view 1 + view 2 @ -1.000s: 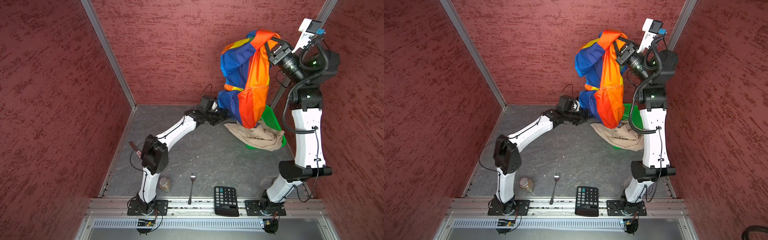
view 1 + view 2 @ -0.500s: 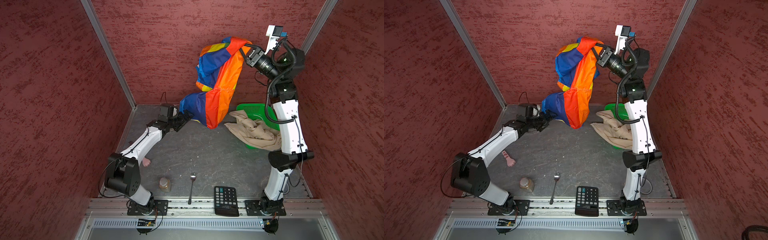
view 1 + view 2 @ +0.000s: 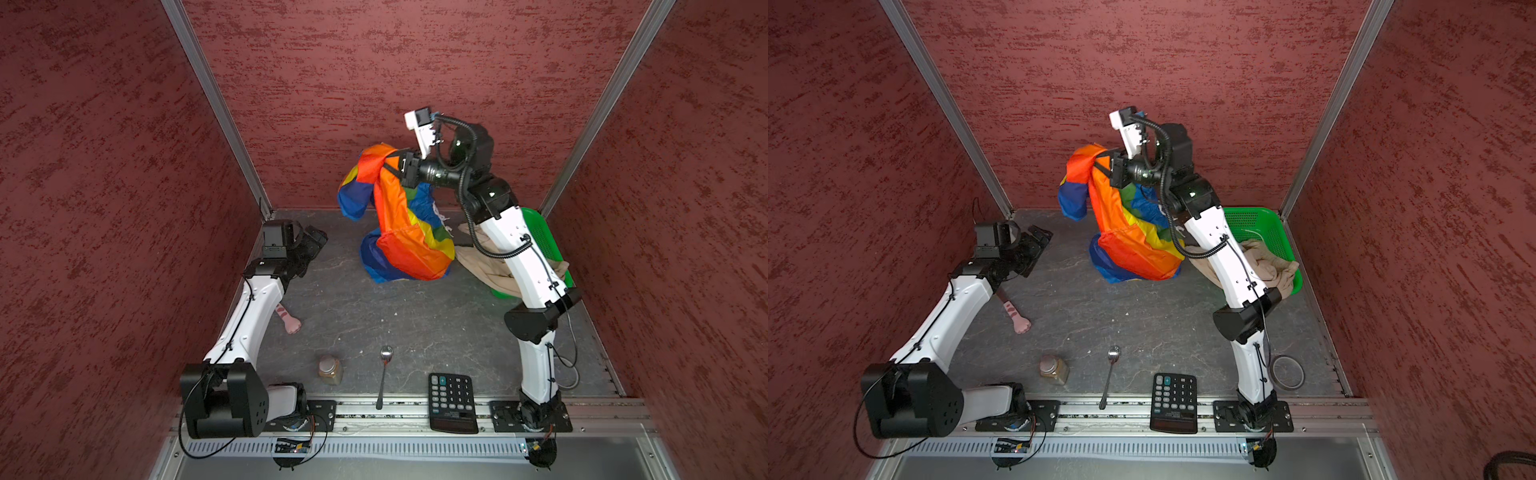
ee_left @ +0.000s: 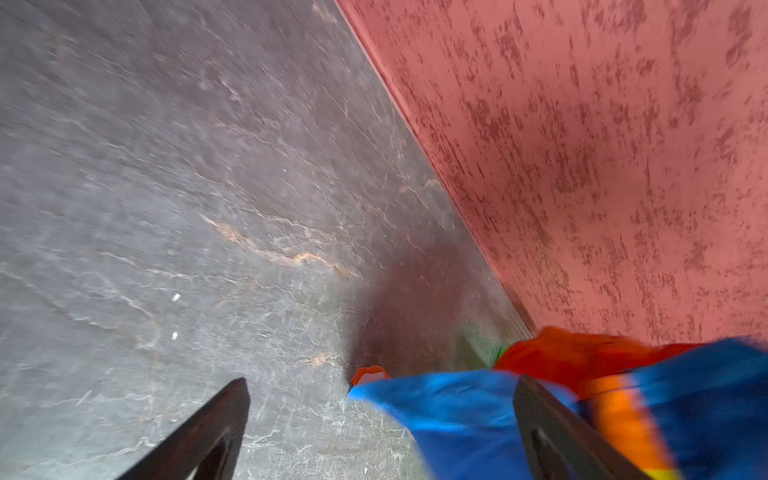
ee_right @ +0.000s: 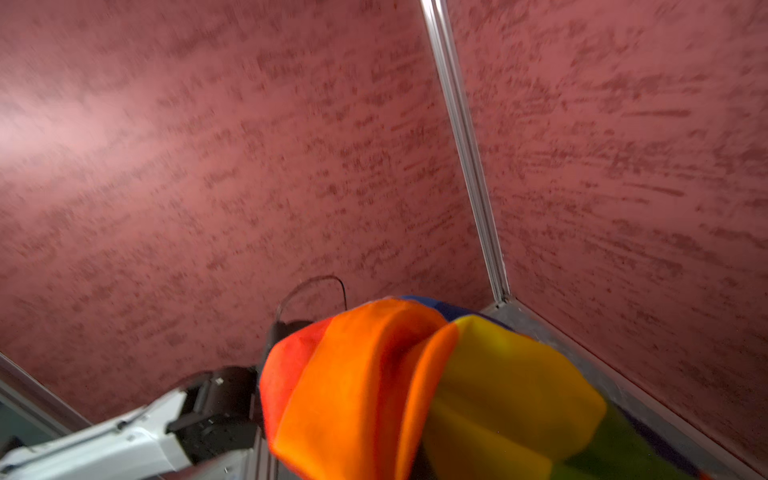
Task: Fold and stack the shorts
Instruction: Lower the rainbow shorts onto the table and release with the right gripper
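In both top views the rainbow-striped shorts [image 3: 409, 237] [image 3: 1133, 245] hang from my raised right gripper [image 3: 398, 166] [image 3: 1108, 168], which is shut on their top fold near the back wall. Their lower part rests bunched on the table. In the right wrist view the orange and yellow cloth [image 5: 374, 395] hides the jaws. My left gripper [image 3: 313, 243] [image 3: 1038, 239] stands open at the far left, apart from the shorts, with nothing between its fingers. The left wrist view shows the shorts' blue edge [image 4: 457, 411] beyond the open gripper [image 4: 382, 380]. The beige shorts [image 3: 490, 266] [image 3: 1266, 262] lie crumpled, half in the green basket.
The green basket [image 3: 540, 232] [image 3: 1254, 224] stands at the back right corner. Along the front edge lie a calculator [image 3: 453, 401], a spoon [image 3: 384, 374] and a small jar [image 3: 330, 368]. A pink toy [image 3: 289, 320] lies by the left arm and a tape roll [image 3: 1287, 372] by the right arm's base.
The right arm has carried the rainbow shorts leftward and down, so their bottom now rests on the table. The left gripper has drawn back to the left, away from the cloth.
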Controlling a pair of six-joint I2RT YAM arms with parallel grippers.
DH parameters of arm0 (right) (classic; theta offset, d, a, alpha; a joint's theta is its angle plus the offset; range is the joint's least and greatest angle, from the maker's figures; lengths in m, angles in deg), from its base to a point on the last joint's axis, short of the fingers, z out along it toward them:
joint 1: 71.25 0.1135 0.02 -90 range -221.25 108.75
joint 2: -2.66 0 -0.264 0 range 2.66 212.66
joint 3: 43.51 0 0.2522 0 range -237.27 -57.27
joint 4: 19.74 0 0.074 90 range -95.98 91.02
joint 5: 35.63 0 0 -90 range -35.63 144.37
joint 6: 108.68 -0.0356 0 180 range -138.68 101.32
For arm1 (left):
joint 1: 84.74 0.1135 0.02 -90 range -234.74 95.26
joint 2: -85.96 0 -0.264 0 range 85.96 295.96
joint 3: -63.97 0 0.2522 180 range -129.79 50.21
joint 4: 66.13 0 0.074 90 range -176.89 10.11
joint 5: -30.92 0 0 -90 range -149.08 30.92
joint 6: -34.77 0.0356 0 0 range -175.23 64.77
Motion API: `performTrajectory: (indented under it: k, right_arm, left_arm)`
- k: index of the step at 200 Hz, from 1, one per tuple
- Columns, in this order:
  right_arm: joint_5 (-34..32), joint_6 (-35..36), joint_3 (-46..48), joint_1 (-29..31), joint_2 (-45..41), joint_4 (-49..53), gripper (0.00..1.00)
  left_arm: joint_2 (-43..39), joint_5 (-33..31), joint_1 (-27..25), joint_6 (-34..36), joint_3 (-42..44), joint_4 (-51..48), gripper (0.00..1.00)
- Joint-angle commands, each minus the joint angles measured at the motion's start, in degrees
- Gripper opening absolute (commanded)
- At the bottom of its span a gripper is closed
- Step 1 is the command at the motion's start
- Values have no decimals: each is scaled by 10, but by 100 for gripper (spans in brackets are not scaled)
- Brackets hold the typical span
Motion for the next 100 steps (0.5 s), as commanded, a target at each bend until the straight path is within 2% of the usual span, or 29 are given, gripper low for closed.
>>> performTrajectory:
  k: [1,12,28,34,43,55,67,87,100]
  right_arm:
    - [-107,115,67,38,30,120,0]
    - [-156,115,120,54,43,118,0]
    - [-184,100,192,70,55,91,1]
    - [-181,90,217,72,54,75,15]
    - [-177,75,258,72,47,44,46]
    - [-184,65,309,72,22,-2,68]
    - [-198,65,347,70,-8,-33,81]
    - [-207,64,396,54,-57,-61,97]
    - [-202,51,423,31,-91,-62,99]
  left_arm:
    - [-25,-39,22,-8,-5,-35,100]
    - [-39,-47,35,-10,-3,-38,100]
    - [-52,-56,49,-10,-7,-44,99]
    - [-54,-55,52,-8,-10,-45,100]
    - [-54,-56,53,-2,-16,-52,99]
    - [-49,-53,53,6,-24,-60,100]
    - [-42,-49,52,11,-30,-66,100]
    - [-24,-34,44,29,-41,-63,99]
    - [1,-14,29,59,-66,-66,100]
